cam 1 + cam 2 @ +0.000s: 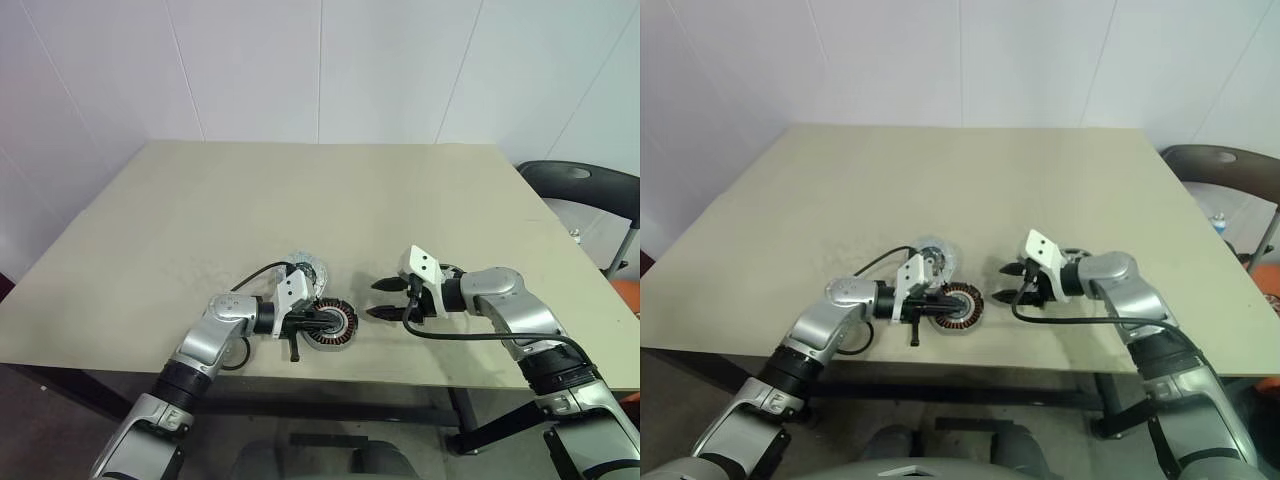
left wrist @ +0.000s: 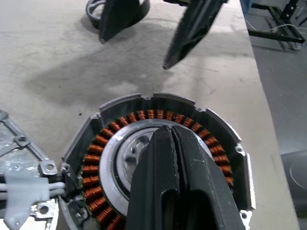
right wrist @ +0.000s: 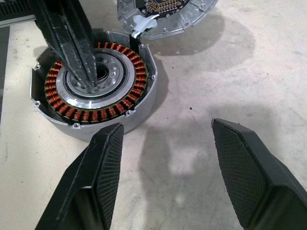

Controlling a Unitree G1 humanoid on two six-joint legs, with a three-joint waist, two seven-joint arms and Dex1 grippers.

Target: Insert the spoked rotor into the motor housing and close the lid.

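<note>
**Left pincer at the hub of the coil wheel, right pincer waiting**

The coil wheel (image 3: 96,114) lies flat near the front edge of the table (image 1: 300,190), with its copper coils facing up. The grey disc (image 3: 165,21) leans on the wheel's far rim, touching it, and a white wire runs between them.

The left pincer (image 1: 318,322) has its two fingers pressed together, and the tips are over the hub, beside the middle hole of the wheel. Nothing can be seen between the fingers.

The right pincer (image 1: 376,299) is spread and empty. It hangs just beside the wheel and points toward it. Close behind it lies a dark round part (image 2: 92,8), too hidden to name.

To do this step well, the left pincer should probably hold the wheel steady at its hub. The right pincer should take only the rim and keep away from the coils and the wire. The wheel must stay level, because a tilted part may jam.
</note>
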